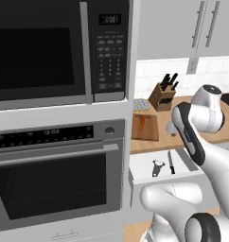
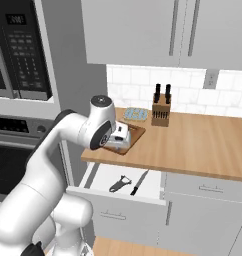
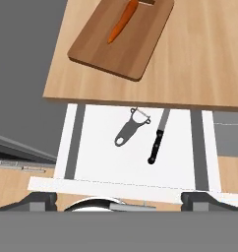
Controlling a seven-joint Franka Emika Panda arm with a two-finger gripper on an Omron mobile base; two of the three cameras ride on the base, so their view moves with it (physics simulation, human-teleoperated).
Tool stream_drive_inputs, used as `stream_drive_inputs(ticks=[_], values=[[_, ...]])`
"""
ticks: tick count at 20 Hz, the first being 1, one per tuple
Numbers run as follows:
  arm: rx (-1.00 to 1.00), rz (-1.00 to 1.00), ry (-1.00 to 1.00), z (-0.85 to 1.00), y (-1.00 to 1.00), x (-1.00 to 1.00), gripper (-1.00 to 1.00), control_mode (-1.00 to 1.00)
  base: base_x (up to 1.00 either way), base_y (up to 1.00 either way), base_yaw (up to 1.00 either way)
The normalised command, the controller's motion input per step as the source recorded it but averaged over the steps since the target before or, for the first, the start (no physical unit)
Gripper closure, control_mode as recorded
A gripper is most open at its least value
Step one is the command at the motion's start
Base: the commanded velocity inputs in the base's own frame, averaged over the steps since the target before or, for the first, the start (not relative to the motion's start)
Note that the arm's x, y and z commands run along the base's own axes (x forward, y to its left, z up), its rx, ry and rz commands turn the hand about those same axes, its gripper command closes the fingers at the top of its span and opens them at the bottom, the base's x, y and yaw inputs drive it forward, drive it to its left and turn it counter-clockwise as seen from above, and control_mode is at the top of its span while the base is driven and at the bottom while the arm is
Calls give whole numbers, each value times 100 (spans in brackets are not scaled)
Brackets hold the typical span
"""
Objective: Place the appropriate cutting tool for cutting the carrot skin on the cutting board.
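I am hovering my gripper [image 3: 119, 199], spread and empty; peeler [image 3: 132, 127] is lying undisturbed in drawer [image 3: 101, 167], cutting board [image 3: 135, 49] awaiting it.

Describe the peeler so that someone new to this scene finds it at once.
Below the wooden counter, a white drawer stands pulled open. Two tools lie inside, apart: the peeler is the grey one with a forked head, left of the straight black-handled knife.
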Motion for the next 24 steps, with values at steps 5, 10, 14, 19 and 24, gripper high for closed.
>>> stream_drive_inputs(ticks=[5,10,14,19,24], values=[[0,0,0,-28,0,-17,-100,-100,0,0,0],[0,0,2,-18,0,-16,-100,-100,0,0,0],[0,0,0,-7,0,-9,-100,-100,0,0,0],[0,0,0,-26,0,0,-100,-100,0,0,0],[-1,-4,0,-26,10,0,-100,-100,0,0,0]])
